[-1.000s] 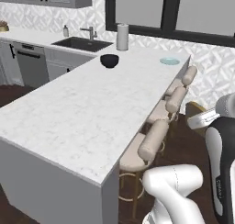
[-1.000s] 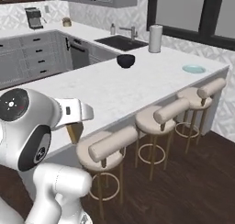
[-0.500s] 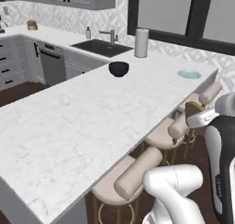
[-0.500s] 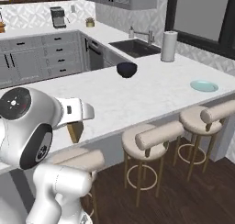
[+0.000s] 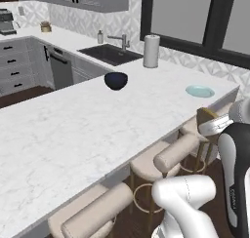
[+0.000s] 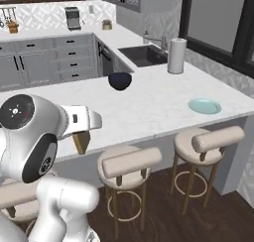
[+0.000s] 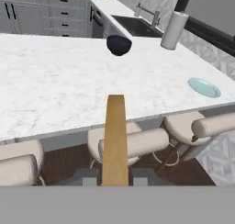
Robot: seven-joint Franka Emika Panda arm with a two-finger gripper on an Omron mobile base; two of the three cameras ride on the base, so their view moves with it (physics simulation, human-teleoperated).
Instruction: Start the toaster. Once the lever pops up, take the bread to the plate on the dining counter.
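Note:
My gripper [image 7: 114, 176] is shut on the bread [image 7: 114, 138], a golden-brown slice seen edge-on in the hand view. The same bread [image 6: 81, 142] hangs under the hand in the right base view and peeks out as a tan corner [image 5: 205, 117] in the left base view. I hold it short of the dining counter [image 7: 55, 87], above the stools along its near edge. The pale blue-green plate [image 7: 204, 87] lies near the counter's far right end, well apart from the bread; it also appears as plate [image 5: 200, 91] and plate [image 6: 204, 106]. The toaster is out of view.
A dark blue bowl [image 7: 119, 45] sits mid-counter, with a paper towel roll [image 7: 174, 30] beyond it next to the sink [image 5: 110, 54]. Round beige stools [image 6: 129, 161] line the overhang below my hand. Grey cabinets and a coffee machine [image 6: 73, 18] stand along the back wall.
The whole scene has shifted in both base views, so the base has driven along the dining counter; the bowl and plate look nearer. The bread stays clamped in the gripper.

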